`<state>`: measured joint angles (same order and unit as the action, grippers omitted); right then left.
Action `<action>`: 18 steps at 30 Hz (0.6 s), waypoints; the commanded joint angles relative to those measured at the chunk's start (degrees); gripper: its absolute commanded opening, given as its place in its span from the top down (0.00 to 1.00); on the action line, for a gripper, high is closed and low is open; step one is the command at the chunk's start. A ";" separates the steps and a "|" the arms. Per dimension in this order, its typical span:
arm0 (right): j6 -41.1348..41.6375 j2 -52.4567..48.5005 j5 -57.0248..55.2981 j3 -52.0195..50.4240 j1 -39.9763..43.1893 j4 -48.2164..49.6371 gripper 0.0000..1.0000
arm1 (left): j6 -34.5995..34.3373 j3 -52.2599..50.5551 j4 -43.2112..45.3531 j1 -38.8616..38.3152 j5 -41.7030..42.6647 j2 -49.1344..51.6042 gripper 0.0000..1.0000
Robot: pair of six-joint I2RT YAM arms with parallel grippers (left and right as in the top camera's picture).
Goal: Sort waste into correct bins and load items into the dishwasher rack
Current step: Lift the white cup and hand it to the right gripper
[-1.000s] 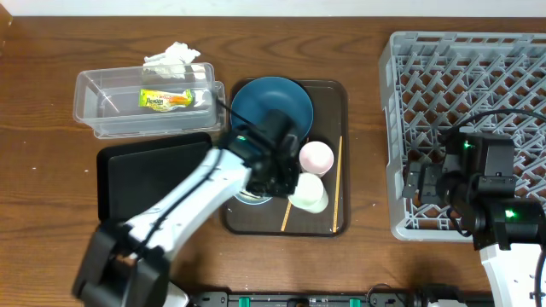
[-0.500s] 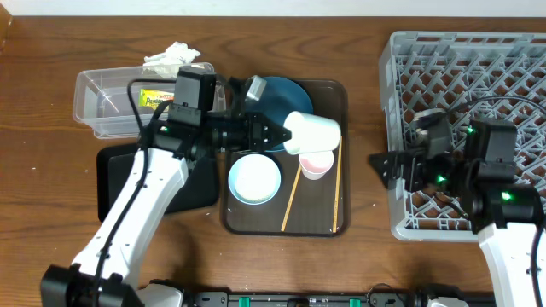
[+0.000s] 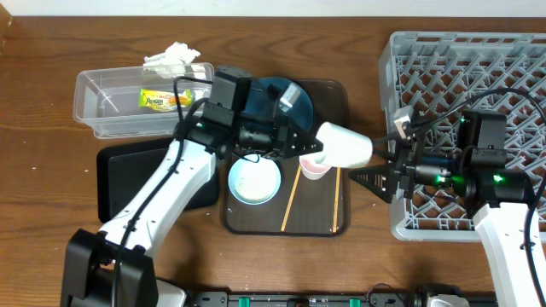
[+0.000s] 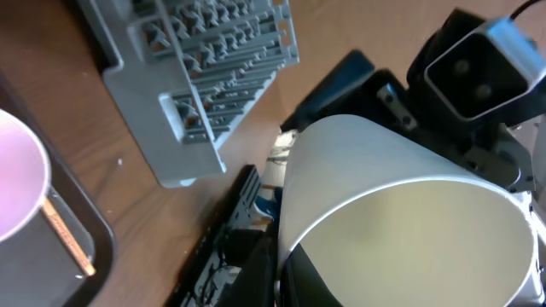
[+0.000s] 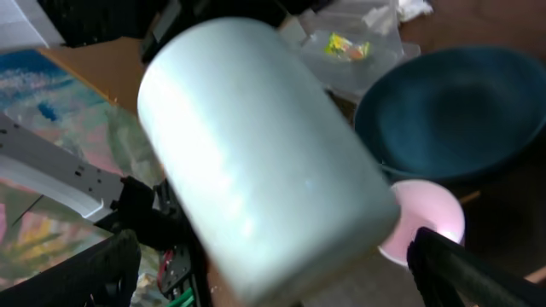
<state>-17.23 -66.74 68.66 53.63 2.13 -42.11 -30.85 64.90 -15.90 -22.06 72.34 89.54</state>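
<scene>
Left hand [image 3: 309, 147] clamps the smooth, tapered pale green cup [image 3: 345, 145]; right hand [image 3: 386, 162] gapes wide.

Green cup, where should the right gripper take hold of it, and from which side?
Probably across its free base end, from the right. The cup lies sideways in the air, left gripper shut on its rim end, base facing the open right gripper.

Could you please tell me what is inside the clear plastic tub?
Only the snack wrapper shows in the clear tub; its right end is crossed by the left arm's cable.
</scene>
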 commanded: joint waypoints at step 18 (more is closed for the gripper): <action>-3.63 0.02 4.92 0.96 -1.84 2.75 0.19 | -10.01 -0.13 6.69 -0.96 5.05 0.09 0.94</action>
<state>-18.55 -66.74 71.26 53.63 1.78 -39.53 -37.56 64.90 -10.00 -22.65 75.09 89.54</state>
